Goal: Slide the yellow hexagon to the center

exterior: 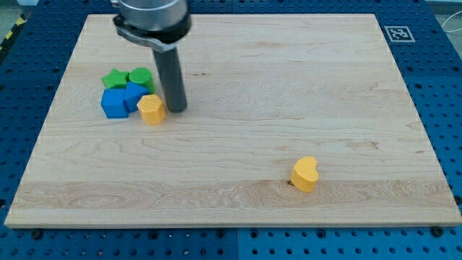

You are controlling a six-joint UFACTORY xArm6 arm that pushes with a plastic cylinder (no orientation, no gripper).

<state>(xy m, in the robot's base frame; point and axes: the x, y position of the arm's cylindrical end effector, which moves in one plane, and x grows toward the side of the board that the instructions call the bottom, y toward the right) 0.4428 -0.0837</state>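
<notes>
Starting at the view's left, a blue cube [113,103] sits on the wooden bench [238,72], with a green star [114,79] and a green cylinder [140,77] behind it and a second blue block [133,94] pressed in between. Just right of these lies the yellow hexagon [151,109], left of centre. My tip [176,108] stands beside its right face, seemingly touching; it has no fingers and holds nothing. Right of centre, near the bottom, rests a yellow heart [305,173].

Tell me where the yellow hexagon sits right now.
The yellow hexagon sits in the board's left half, toward the view's top, against the blue blocks, with my tip just to its right.
</notes>
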